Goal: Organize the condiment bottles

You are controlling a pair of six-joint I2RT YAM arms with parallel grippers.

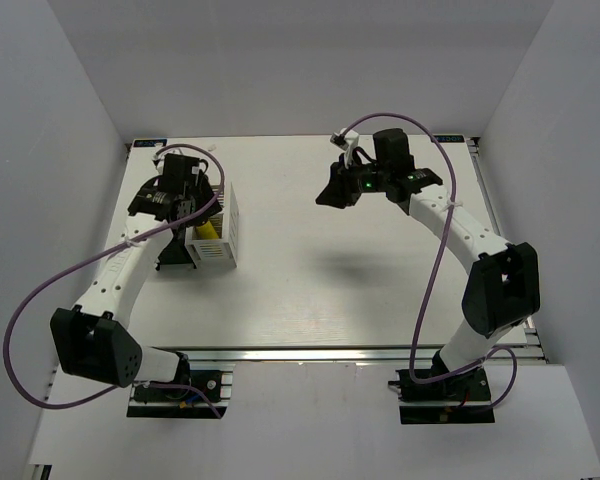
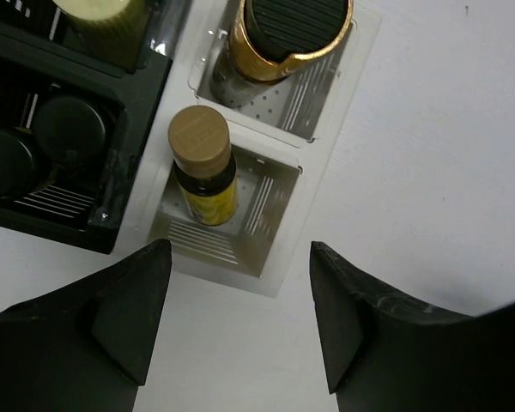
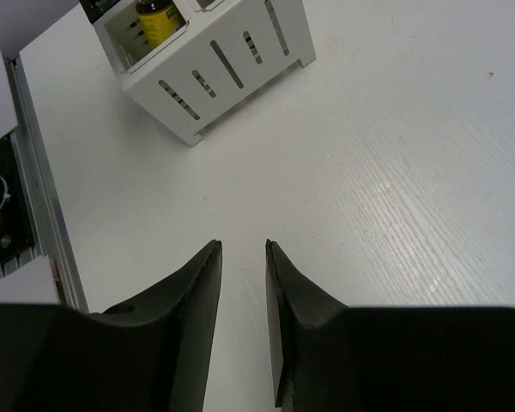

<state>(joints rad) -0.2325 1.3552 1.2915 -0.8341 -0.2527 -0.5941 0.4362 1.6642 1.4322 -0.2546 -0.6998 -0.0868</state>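
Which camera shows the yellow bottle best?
Left wrist: it looks down on the yellow bottle, cap and label clear, in the white box. Top view shows a yellow sliver; right wrist crops it at the frame edge.

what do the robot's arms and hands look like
Both the left arm and right arm have white tubular links with bulky black joint housings. A thin purple cable loops along each, tied on with white straps. Each arm ends in a black hand, the left hand and right hand, with two matte, wedge-shaped fingers. A small green light glows on the right wrist.
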